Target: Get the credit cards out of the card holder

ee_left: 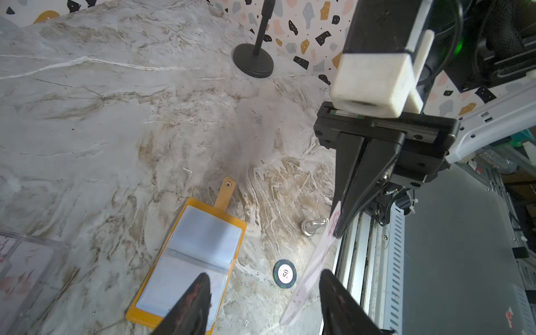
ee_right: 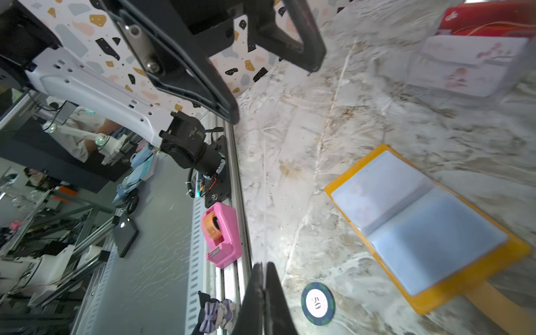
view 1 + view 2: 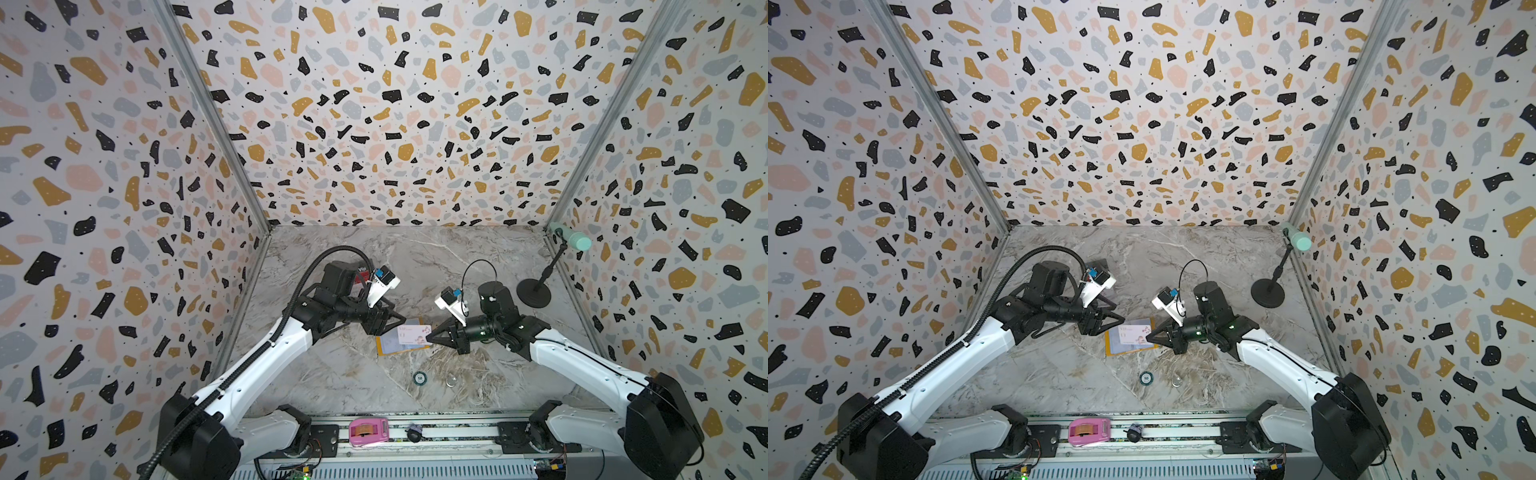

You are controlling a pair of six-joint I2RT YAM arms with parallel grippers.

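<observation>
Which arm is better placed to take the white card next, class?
Probably left: the left end effector, open, straddles the free end of the white card, while the right end effector pinches its other end.

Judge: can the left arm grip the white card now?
Probably yes: the jaws of the left gripper stand open around the free end of the white card; the right gripper, shut, holds only its other end.

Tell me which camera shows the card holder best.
Right wrist view: the card holder lies open, both clear sleeves visible. In the left wrist view a finger of the left claw covers one end; in both top views it is small, the white card overlapping it.
</observation>
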